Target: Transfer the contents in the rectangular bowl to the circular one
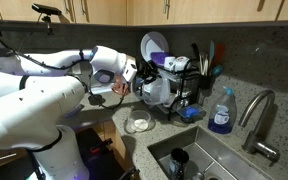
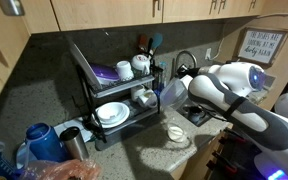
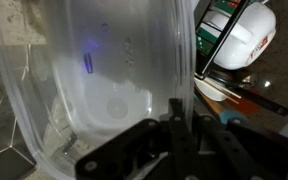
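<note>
1. The gripper (image 3: pixel 186 120) is clamped narrow on one wall of the rectangular bowl (image 3: pixel 114 70), one finger inside and one outside. It's an edge pinch only, so don't loosen it and don't jerk.
2. The rectangular bowl hangs in the air, tipped steeply, and its cloudy plastic fills the wrist view. I can't tell what's inside or how much is left, so judge the pour from outside.
3. The round bowl (image 1: pixel 137 125) sits on the counter (image 1: pixel 169 128) below the rectangular bowl and apart from it. In both exterior views they line up roughly, not exactly.
4. Before tipping further, put the lowest corner of the rectangular bowl over the middle of the round bowl. The target is smaller than what you're pouring from, so pour off a corner, not the long side.
5. Come down close to the round bowl's rim without touching it; less drop means less bounce-out.
6. Rotate the wrist slowly. My guess is a one-wall pinch lets the plastic flex or swing if you snap it.
7. The dish rack (image 1: pixel 184 95) is just beside the rectangular bowl, so roll away from it. The sink (image 1: pixel 234 157) is near, and anything spilled may end up there.
</note>
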Robot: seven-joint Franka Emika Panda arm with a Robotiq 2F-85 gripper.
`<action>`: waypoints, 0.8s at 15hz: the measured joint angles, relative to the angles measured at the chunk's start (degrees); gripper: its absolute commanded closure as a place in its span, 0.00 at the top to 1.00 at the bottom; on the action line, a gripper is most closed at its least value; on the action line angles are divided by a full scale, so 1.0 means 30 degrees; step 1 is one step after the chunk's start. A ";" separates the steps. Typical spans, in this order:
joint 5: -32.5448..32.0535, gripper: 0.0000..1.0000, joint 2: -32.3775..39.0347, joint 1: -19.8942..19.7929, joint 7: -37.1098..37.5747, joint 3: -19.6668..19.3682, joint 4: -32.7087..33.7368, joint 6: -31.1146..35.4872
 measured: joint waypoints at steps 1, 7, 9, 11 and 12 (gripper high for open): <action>0.0016 0.01 0.0152 -0.0201 -0.0409 -0.0046 0.0204 -0.0045; -0.0148 0.01 0.1408 -0.0737 -0.2165 -0.0509 0.1270 -0.0698; -0.0338 0.01 0.1944 -0.0758 -0.2556 -0.0647 0.1487 -0.0964; -0.0565 0.01 0.2482 -0.0758 -0.2850 -0.0716 0.1672 -0.1251; -0.0712 0.01 0.2749 -0.0758 -0.3027 -0.0736 0.1763 -0.1379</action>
